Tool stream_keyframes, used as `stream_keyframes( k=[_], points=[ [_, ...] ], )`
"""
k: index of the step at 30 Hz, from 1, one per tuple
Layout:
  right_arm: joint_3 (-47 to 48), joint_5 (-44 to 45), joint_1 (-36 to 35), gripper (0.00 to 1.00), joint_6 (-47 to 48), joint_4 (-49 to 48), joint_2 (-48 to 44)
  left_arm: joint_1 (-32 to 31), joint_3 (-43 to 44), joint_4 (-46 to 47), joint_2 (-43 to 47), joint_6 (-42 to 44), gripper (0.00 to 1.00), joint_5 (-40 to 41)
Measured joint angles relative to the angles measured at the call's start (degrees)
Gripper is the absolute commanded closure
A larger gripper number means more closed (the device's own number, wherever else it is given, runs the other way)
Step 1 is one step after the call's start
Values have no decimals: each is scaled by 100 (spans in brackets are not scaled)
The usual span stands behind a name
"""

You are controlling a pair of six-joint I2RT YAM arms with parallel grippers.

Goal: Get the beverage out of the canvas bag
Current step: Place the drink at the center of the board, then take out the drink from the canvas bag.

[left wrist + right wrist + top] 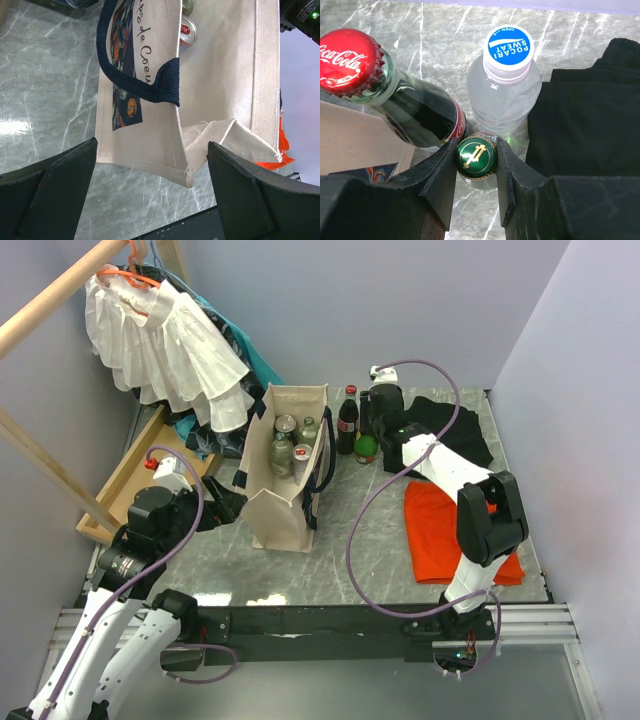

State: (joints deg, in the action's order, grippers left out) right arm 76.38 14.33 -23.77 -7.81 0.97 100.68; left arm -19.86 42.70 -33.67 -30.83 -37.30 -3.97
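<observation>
The cream canvas bag [283,502] with navy handles [134,85] stands open at the table's middle. Two cans [285,426] and two glass bottles stand inside it; one red-topped can [187,30] shows in the left wrist view. My right gripper [476,159] is shut on the green-capped bottle [476,155], which stands on the table just right of the bag [355,142]. A Coca-Cola bottle [395,95] and a Pocari Sweat bottle [506,75] stand close behind the green-capped bottle. My left gripper [152,200] is open, its fingers by the bag's near top corner, not touching it.
A black cloth [590,120] lies right of the bottles and an orange cloth [445,530] lies nearer the front. A white ruffled garment [165,345] hangs from a wooden rail at the back left. A wooden tray [125,485] lies at the left edge.
</observation>
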Motion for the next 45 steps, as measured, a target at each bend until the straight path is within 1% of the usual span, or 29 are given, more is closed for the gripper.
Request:
stream_keyframes(
  k=[2,3,5,8,24,28,34,36,38,42,45],
  points=[
    [0,2,0,54,0,4,0,0,0,0,0,0,4,0],
    [0,0,0,49,0,7,0,0,0,0,0,0,4,0],
    [0,20,-4,44,0,-17,-2,0,0,0,0,0,4,-2],
    [0,50,-4,41,11,-57,-24,0,0,0,0,0,4,-2],
    [0,111,-9,40,17,-15,-190,0,0,0,0,2,4,-7],
    [-4,136,-11,39,17,7,-448,0,0,0,0,2,4,-9],
    [-122,190,-70,38,26,79,-1143,0,0,0,-4,4,4,-28],
    [-107,168,-120,34,44,140,-1351,0,0,2,-11,4,3,-28],
    [22,109,-205,32,85,262,-1495,0,0,2,-13,4,3,-28],
    [551,-92,-457,31,195,627,-1508,0,0,2,-11,4,4,-28],
    [1134,-313,-754,30,363,1086,-1425,0,0,2,-13,2,4,-26]
  ],
)
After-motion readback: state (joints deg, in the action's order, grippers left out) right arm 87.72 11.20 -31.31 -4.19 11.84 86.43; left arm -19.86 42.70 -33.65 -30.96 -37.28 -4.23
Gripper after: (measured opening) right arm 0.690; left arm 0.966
